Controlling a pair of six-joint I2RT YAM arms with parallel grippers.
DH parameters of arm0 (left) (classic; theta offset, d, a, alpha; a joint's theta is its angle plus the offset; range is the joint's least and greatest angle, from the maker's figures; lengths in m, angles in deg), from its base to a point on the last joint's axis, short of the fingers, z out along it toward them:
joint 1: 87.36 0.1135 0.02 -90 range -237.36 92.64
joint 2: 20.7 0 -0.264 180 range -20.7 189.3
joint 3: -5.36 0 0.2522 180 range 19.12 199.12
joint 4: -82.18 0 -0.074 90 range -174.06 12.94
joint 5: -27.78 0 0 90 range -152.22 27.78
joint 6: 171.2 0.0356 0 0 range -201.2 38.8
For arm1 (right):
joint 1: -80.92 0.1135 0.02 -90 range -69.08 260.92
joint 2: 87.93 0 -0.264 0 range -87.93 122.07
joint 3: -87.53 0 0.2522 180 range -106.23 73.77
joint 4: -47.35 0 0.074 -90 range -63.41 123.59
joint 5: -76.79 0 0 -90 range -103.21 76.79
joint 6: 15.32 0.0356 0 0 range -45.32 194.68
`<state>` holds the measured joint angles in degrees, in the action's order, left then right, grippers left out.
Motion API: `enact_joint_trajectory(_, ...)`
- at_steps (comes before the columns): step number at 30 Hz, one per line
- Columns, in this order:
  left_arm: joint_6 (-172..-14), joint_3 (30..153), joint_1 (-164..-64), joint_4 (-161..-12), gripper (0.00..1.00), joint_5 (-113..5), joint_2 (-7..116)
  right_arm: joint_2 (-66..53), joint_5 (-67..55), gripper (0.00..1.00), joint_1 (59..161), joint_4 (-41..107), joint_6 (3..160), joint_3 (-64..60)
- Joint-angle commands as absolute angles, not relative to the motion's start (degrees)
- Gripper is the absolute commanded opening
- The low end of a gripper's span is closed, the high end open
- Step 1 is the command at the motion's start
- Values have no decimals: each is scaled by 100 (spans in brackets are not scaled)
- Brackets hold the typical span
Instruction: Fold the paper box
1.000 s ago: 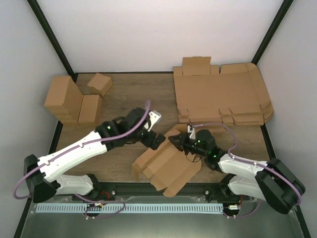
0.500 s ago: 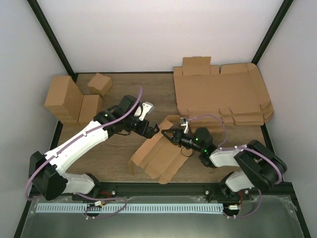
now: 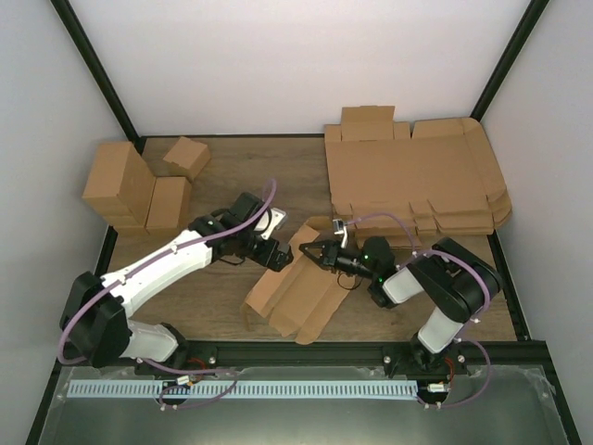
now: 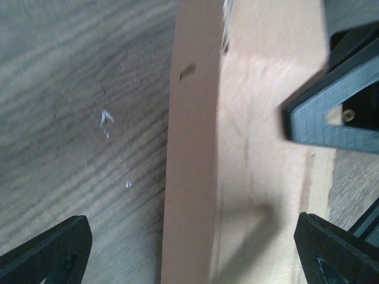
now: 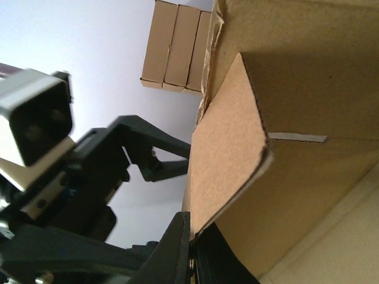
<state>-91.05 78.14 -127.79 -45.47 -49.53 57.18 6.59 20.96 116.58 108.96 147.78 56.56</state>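
Note:
The paper box [image 3: 295, 298], a brown die-cut piece partly folded, lies near the table's front centre with its flaps raised. My right gripper [image 3: 311, 252] is shut on the edge of one raised flap [image 5: 228, 148] at the piece's far end; in the right wrist view the right gripper [image 5: 200, 239] pinches that flap's corner. My left gripper [image 3: 278, 253] stands open just left of it. In the left wrist view a raised cardboard wall [image 4: 192, 148] runs between the left gripper's [image 4: 195, 254] wide-spread fingertips [image 4: 53, 251], which do not touch it.
A thick pile of flat cardboard sheets [image 3: 417, 181] lies at the back right. Several folded boxes [image 3: 139, 185] stand at the back left and show in the right wrist view [image 5: 177, 50]. Black frame posts rise at both back corners.
The right arm has stretched further left, still pinching the flap, and the box has slid slightly left. The left gripper shifted slightly left and came down over the box's far edge.

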Motion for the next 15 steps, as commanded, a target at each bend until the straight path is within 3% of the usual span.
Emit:
enact_joint_trajectory(1,-9117,7566,-12816,-4653,94,-4938,5844,802,2322,1,11608,11004,14535,5300)
enact_joint_trajectory(6,-9238,7508,-12867,-4782,81,-4718,6077,858,2300,1,11577,10612,14327,5186)
enact_joint_trajectory(15,-9434,7632,-13129,-4933,79,-4570,6405,1435,2535,1,11425,11181,14490,5262)
